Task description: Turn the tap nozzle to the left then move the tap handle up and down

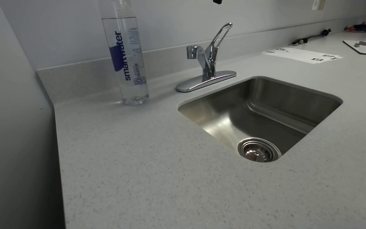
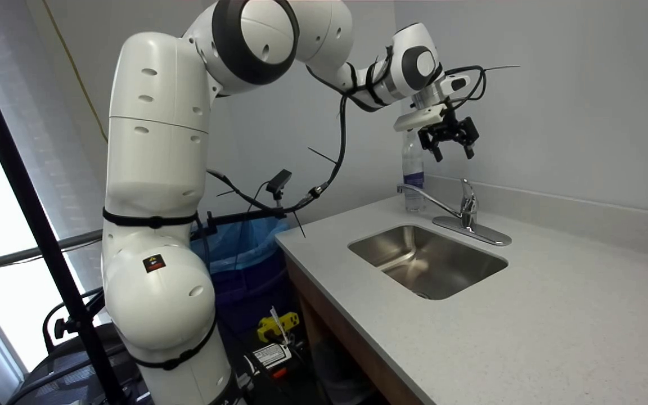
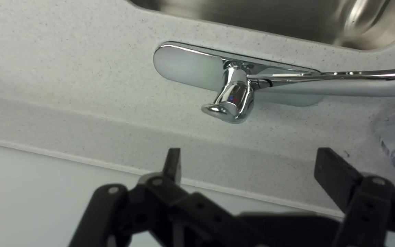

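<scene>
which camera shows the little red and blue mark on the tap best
The wrist view: it looks down on the faucet, so the small red and blue mark shows in both colours. Both exterior views show the faucet smaller; no mark can be made out.

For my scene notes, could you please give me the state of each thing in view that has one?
Fingers: open, holding nothing
Bottle: upright, mostly full
Nozzle: swung toward the bottle's side, not running
Handle: pointing up
Drain: open or stopped, can't tell
</scene>
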